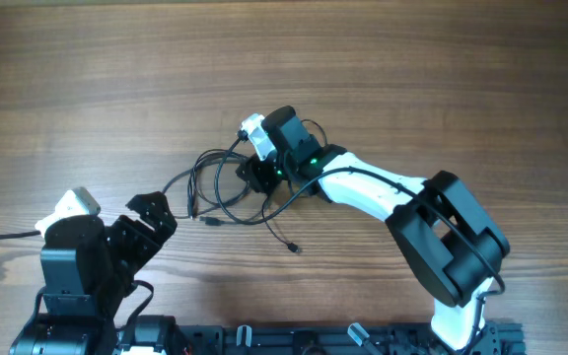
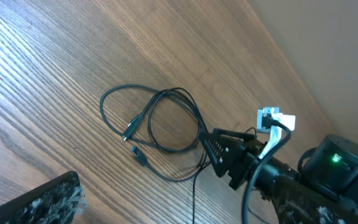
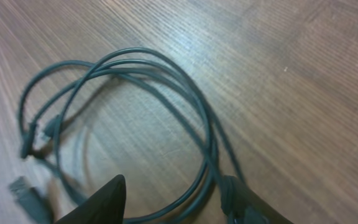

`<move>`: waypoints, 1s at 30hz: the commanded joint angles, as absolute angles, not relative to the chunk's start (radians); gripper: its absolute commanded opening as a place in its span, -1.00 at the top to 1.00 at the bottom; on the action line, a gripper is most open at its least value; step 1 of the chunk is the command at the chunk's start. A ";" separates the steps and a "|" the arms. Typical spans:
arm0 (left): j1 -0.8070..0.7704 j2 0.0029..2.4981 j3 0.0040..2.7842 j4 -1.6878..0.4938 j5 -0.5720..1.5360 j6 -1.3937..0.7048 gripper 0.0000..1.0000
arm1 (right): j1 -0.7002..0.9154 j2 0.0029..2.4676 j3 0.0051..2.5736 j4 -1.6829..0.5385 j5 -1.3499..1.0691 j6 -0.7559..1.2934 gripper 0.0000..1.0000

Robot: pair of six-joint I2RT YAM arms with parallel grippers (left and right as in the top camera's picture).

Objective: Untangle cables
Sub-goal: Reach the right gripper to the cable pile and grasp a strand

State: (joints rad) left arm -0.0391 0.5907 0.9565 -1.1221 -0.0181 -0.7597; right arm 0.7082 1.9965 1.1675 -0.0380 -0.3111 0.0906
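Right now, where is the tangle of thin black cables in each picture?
Overhead: cables in the middle, mostly left of the right gripper.
Left wrist: cables in the middle, loops left of that gripper.
Right wrist: cables fill the picture, above its fingers at the bottom edge.
Shared landmark: the right gripper beside the loops.

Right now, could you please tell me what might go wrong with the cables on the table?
1. Several strands of the cables sit between the jaws of the right gripper, so a pull may tighten the tangle rather than free one cord.
2. The left gripper stands open, off the cables, so the whole bundle could drag along.
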 commanded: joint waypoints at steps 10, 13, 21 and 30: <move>-0.035 0.590 0.956 -1.121 -0.031 -0.737 -1.00 | 0.705 2.072 1.170 -0.058 -0.246 -0.002 0.49; -0.035 0.590 0.956 -1.121 -0.032 -0.737 -1.00 | 0.704 2.072 1.170 -0.068 -0.217 0.000 0.71; -0.035 0.590 0.956 -1.121 -0.031 -0.737 -1.00 | 0.703 2.072 1.170 -0.069 -0.216 -0.001 0.15; -0.035 0.590 0.956 -1.121 -0.031 -0.737 -1.00 | 0.704 2.070 1.179 -0.154 -0.214 -0.270 0.29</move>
State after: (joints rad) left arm -0.0391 0.5907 0.9565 -1.1221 -0.0177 -0.7597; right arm 0.7044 2.0483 1.1744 -0.0883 -0.2375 -0.1074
